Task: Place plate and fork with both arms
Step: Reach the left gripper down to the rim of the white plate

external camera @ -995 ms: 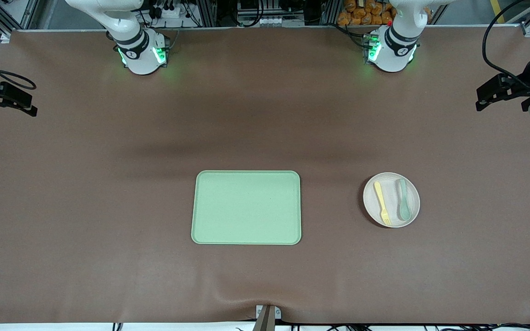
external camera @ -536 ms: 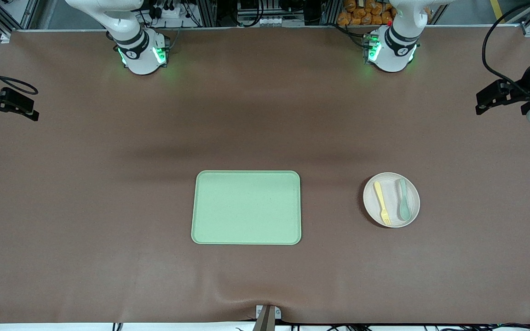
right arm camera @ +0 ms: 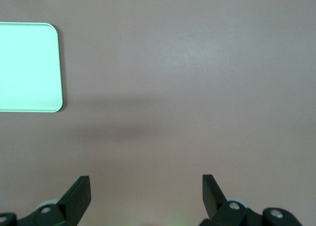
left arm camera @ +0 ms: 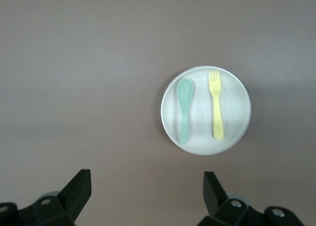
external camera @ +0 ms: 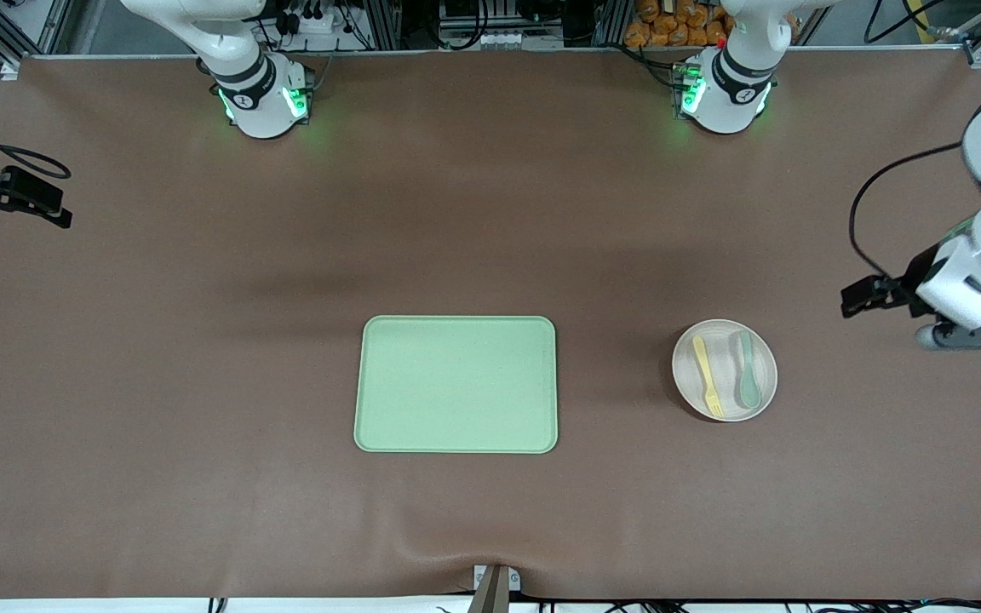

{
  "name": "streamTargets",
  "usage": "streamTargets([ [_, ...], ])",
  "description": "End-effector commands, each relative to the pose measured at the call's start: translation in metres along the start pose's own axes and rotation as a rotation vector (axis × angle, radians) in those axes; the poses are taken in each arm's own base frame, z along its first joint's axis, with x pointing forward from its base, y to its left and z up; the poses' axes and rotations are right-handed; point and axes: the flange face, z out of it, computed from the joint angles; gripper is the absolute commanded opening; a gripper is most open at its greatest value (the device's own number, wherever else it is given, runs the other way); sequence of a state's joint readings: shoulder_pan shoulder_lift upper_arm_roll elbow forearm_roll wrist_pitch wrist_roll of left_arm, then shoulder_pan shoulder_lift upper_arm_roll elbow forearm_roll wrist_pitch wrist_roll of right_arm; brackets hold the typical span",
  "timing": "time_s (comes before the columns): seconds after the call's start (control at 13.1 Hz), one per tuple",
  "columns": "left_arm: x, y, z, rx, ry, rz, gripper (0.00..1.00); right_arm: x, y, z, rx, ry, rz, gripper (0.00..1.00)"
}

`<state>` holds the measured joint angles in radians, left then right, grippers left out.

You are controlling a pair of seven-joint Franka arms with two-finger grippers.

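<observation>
A: Starting from the right arm's end, where are we keeping the right gripper [right arm camera: 145, 196]?

B: We are holding it up over bare table [external camera: 158, 358] at that end, fingers spread wide with nothing between them. The tray [right arm camera: 29, 67] is lying well apart from it, toward the middle, so we are judging this arm to be waiting.

A: And the tray itself?

B: It is sitting flat with nothing on it, probably because we are meaning it to receive the plate and fork.

A: Then the plate?

B: The plate [external camera: 725, 370] is resting on the table toward the left arm's end, carrying the fork [external camera: 707, 375] and a spoon [external camera: 747, 369] side by side without touching. Seen from the left wrist, the plate [left arm camera: 206, 110] is lying ahead of the fingertips, not between them.

A: What are we doing with the left gripper [left arm camera: 148, 196]?

B: We are moving it down toward the plate, still high over the table and well short of the plate, jaws standing wide apart and holding nothing, likely so that we are ready to close on the rim or the fork [left arm camera: 216, 105]
</observation>
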<state>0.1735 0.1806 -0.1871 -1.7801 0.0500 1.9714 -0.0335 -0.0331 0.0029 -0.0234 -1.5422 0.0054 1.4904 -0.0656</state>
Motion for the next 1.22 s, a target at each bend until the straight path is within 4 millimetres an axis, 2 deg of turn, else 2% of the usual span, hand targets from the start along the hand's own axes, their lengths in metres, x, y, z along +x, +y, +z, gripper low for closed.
streamTargets([
  [0.0,-0.004,0.004,0.057,-0.017,-0.028,-0.012,1.0,0.004,0.0,-0.002,-0.012,0.005,0.013,1.0],
  [0.23,-0.005,0.009,0.107,-0.029,-0.051,-0.05,1.0,0.01,-0.003,0.006,-0.009,-0.006,0.008,1.0],
  [0.46,-0.007,0.005,0.175,-0.052,-0.038,-0.062,1.0,0.015,-0.004,0.002,-0.012,0.032,0.011,1.0],
  [0.54,-0.007,0.004,0.192,-0.058,-0.039,-0.066,0.94,0.016,-0.002,-0.001,-0.017,0.038,0.013,1.0],
  [0.61,-0.009,0.005,0.206,-0.064,-0.044,-0.068,0.74,0.015,-0.001,-0.002,-0.021,0.043,0.013,1.0],
  [0.69,-0.009,0.004,0.217,-0.068,-0.045,-0.071,0.67,0.016,-0.002,-0.001,-0.021,0.046,0.013,1.0],
  [0.84,-0.009,-0.012,0.234,-0.074,-0.047,-0.099,0.66,0.017,-0.003,-0.001,-0.012,0.046,0.013,1.0],
  [0.92,-0.008,-0.011,0.243,-0.079,-0.035,-0.101,0.6,0.017,-0.003,-0.001,-0.012,0.046,0.014,1.0],
  [1.15,-0.007,-0.011,0.253,-0.084,-0.036,-0.104,0.52,0.017,-0.005,-0.001,-0.009,0.047,0.011,1.0],
])
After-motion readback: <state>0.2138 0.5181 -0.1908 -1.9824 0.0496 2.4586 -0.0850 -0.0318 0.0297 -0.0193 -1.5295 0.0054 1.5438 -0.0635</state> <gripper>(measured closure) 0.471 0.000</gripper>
